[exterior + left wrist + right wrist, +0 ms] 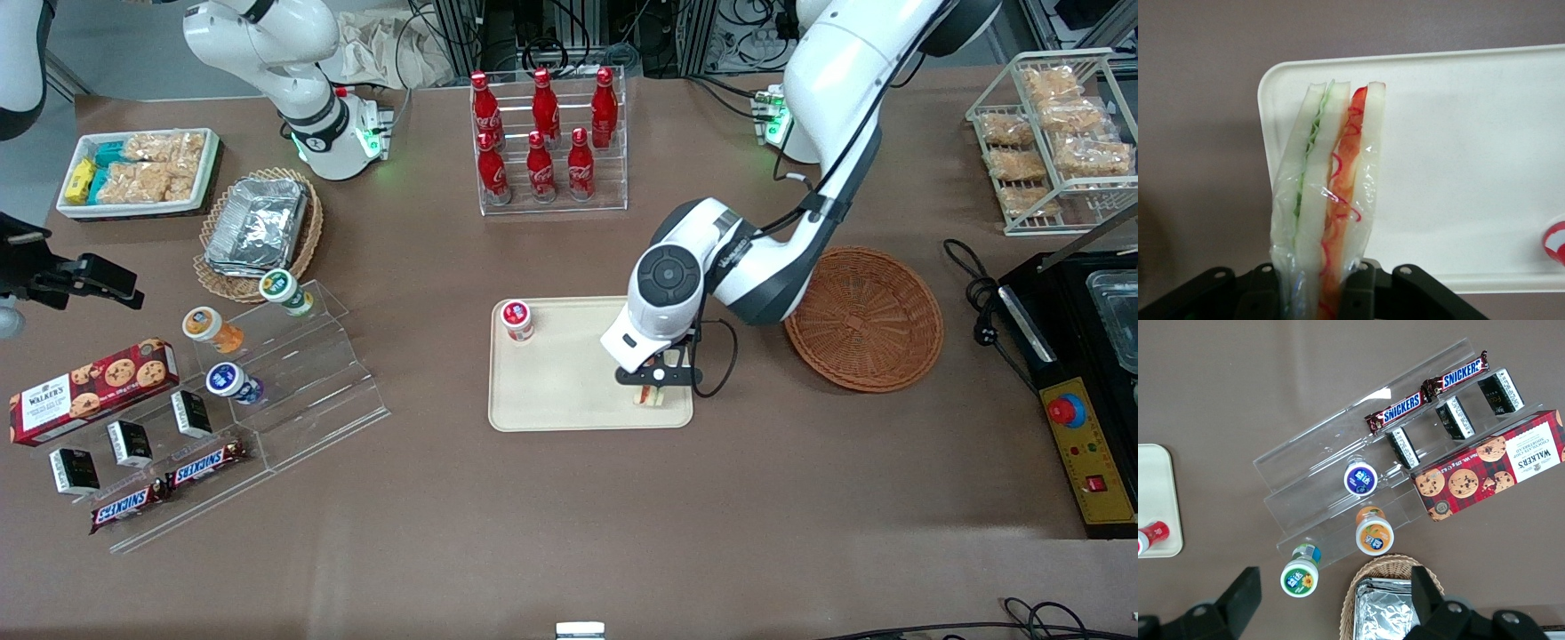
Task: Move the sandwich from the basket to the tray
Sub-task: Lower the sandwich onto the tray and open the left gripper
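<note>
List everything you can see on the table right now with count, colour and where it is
sandwich: one, white bread, red and green filling, wrapped, in the gripper over the tray
tray: one, cream, mid-table
red-lidded cup: one, on the tray
basket: one, reddish-brown, beside the tray, empty
cola bottles: six, red, in a clear rack
Snickers bars: two, on the clear stepped stand
cookie box: one, red, parked arm's end
gripper: one, black, shut on the sandwich
</note>
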{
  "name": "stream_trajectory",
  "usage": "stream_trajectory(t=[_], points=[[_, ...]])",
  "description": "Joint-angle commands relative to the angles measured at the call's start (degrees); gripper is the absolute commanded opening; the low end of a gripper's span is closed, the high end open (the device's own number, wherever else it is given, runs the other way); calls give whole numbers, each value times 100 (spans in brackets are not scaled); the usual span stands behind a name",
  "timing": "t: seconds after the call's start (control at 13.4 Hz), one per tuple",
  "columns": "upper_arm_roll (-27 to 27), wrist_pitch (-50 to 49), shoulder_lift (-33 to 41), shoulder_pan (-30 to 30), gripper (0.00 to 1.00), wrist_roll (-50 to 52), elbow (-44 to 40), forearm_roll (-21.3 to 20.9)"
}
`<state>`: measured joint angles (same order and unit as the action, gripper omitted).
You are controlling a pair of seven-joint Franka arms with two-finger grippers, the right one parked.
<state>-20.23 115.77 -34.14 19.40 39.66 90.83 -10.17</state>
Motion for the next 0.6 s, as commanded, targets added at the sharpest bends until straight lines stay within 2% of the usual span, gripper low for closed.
stream_trajectory(t=[0.0, 0.15, 0.3, 0.52], points=[[36, 94, -267, 134, 0, 156, -189, -134], [45, 191, -373, 135, 0, 156, -189, -143], [45, 192, -531, 126, 0, 261, -189, -501], [45, 288, -663, 117, 0, 376, -189, -618]])
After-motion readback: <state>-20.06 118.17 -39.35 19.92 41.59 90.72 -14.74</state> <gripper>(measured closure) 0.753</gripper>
